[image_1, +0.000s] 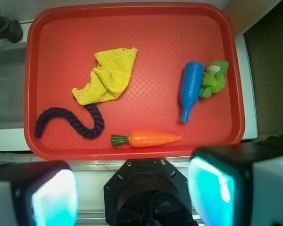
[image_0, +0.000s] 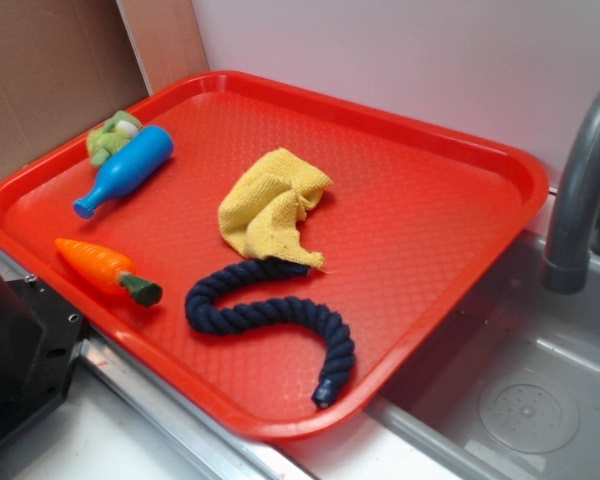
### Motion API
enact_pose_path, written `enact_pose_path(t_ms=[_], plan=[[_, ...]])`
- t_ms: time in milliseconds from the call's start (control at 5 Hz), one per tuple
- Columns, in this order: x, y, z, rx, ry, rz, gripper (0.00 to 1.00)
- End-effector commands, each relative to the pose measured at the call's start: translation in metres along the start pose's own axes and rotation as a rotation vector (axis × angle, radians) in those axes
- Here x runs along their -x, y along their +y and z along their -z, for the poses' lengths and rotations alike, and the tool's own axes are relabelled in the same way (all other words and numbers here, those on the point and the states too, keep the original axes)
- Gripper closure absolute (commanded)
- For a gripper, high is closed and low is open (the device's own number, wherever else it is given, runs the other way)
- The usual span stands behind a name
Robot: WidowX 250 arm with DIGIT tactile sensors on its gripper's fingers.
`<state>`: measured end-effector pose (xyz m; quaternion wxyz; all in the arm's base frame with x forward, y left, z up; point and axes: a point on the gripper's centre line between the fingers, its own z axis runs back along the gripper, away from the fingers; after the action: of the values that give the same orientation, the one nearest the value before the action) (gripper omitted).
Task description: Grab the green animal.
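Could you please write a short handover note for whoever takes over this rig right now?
Gripper: open, empty, held above the near edge of the red tray, touching nothing.
Green animal: at the tray's edge, pressed against the side of the blue bottle.
Also on the tray: orange carrot, yellow cloth, and dark blue rope with one end tucked under the cloth.
Done: nothing; the animal is untouched.
Left: move over the animal, descend, and close on it, probably keeping clear of the bottle.

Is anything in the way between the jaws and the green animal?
Partly. The blue bottle lies tight against the green animal on its inner side. The gripper is open beyond the tray's near edge.
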<state>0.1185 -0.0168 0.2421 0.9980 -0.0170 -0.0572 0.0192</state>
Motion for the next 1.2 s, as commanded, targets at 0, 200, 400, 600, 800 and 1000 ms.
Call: enact_pose_path(t_ms=[0,200,400,600,800,1000], plan=[[0.000,0.000,0.000,0.000,0.000,0.000,0.00],[-0.015,0.050,0.045,-0.049,0.086,-0.205,0.00],[-0.007,0.083,0.063,-0.054,0.016,-0.453,0.00],[-0.006,0.117,0.093,-0.138,-0.006,-0.695,0.00],[-0.006,0.117,0.093,-0.138,-0.006,-0.695,0.00],[-0.006,0.117,0.093,-0.138,-0.006,-0.695,0.00]])
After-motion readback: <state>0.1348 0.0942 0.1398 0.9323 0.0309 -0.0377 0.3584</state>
